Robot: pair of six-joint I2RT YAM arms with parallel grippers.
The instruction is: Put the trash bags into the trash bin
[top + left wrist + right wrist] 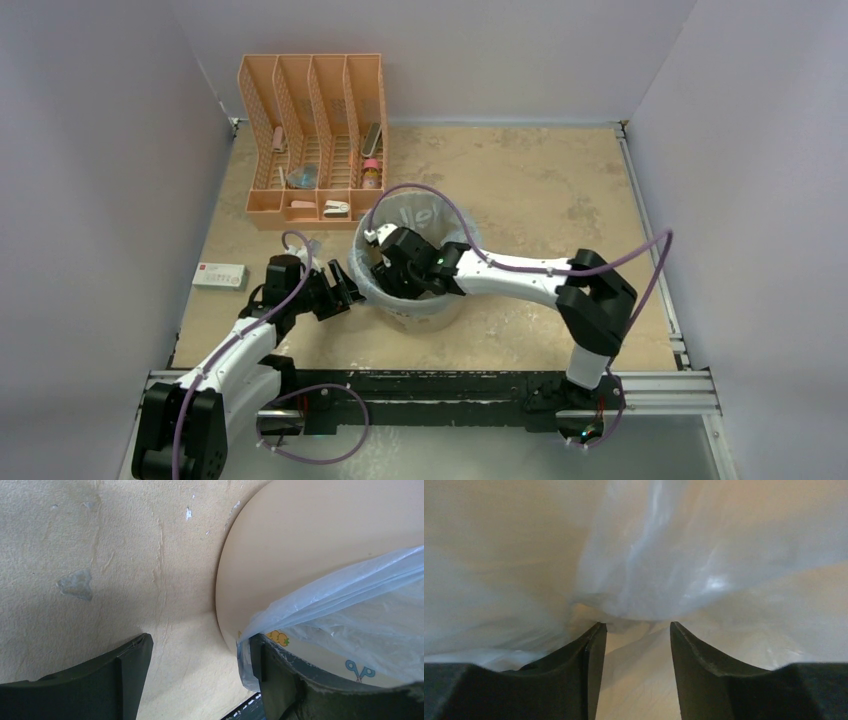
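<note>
The cream trash bin (425,312) stands mid-table. A light-blue trash bag (420,212) lines its mouth and hangs over its rim. My right gripper (382,272) reaches down inside the bin. In the right wrist view it is open (638,630), with bag film (659,580) bunched just beyond the fingertips and nothing between them. My left gripper (350,290) sits low against the bin's left outer side. In the left wrist view it is open (197,655). The bin wall (300,540) shows there, and the bag's edge (360,600) drapes over the right finger (280,680).
An orange mesh file organizer (315,140) with small items in it stands at the back left. A small white box (220,275) lies near the table's left edge. Grey walls enclose the table on three sides.
</note>
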